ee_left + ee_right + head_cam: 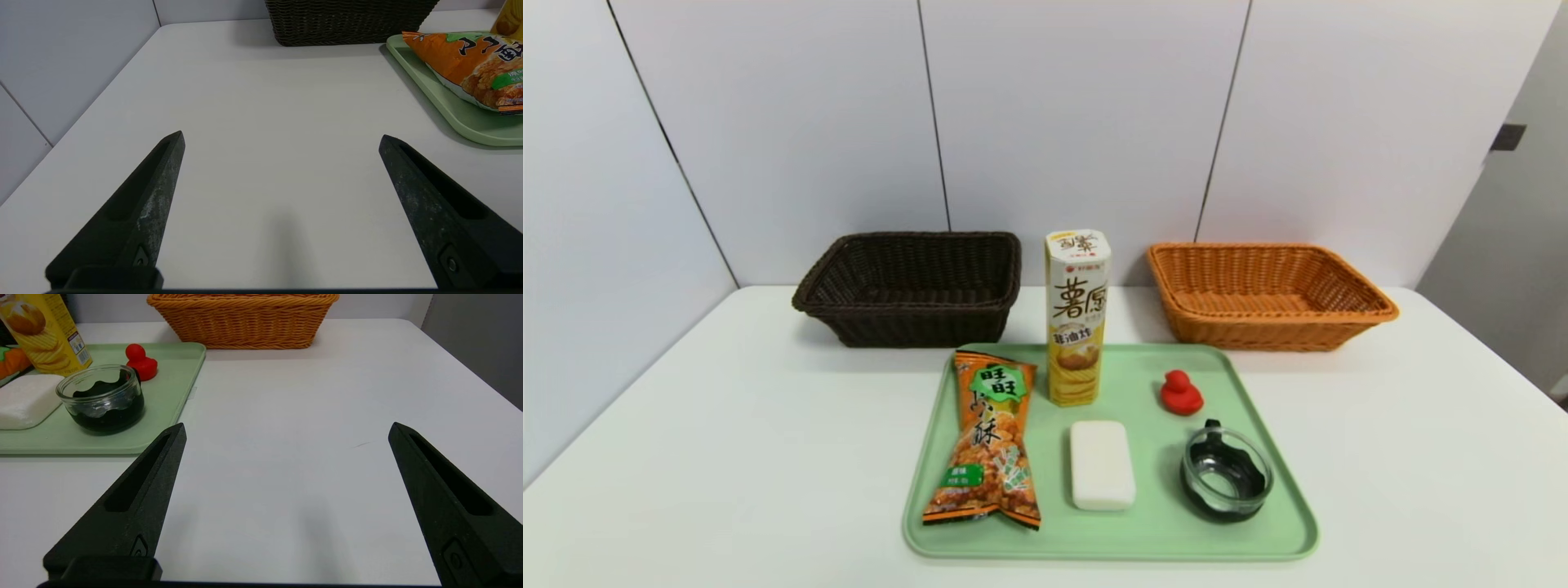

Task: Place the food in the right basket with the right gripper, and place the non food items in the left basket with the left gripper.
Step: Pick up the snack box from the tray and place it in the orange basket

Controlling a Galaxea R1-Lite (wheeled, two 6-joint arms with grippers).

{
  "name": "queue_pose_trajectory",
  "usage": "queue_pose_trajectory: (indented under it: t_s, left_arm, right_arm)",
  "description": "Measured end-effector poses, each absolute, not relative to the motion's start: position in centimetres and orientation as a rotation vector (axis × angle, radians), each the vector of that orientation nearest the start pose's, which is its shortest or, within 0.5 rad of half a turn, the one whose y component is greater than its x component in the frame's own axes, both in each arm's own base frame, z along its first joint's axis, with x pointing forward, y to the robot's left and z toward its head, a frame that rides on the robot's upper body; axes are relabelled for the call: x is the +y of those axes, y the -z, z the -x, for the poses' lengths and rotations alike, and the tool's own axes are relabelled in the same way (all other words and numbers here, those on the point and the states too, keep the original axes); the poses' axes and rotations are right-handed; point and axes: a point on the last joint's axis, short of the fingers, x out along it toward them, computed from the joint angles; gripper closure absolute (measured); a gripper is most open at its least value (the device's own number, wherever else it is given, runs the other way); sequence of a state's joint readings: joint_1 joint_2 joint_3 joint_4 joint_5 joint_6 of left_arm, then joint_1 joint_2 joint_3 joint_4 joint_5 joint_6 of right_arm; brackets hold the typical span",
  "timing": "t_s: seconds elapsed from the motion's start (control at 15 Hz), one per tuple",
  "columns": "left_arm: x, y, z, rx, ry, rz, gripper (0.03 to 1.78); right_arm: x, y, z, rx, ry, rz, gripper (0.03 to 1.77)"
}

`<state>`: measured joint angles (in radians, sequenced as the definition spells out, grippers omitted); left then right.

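Hovering over bare table — left tool, right tool — both wide, empty.

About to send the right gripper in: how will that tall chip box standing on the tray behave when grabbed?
The chip box stands upright, tall on a narrow base, so a nudge high up would probably tip it. It looks like thin cardboard, likely light and crushable. The open right gripper should close low and gently.
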<state>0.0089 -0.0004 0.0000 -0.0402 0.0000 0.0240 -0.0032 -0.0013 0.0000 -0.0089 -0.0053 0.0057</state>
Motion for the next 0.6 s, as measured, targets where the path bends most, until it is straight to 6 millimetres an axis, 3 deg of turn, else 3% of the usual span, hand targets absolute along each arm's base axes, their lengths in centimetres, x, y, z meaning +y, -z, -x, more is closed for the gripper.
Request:
queue_pose_trajectory:
  t_s: [0.4,0.6]
  left_arm:
    - [0.0,-7.8,2.4,-0.002,-0.002,-0.047,0.12]
    - [-0.1,-9.8,3.6,0.04,0.019,-0.048,0.12]
  right_arm:
    - [0.0,-7.6,2.3,0.007,0.007,-0.001,0.09]
    - [0.0,-7.6,2.2,0.029,0.008,-0.001,0.09]
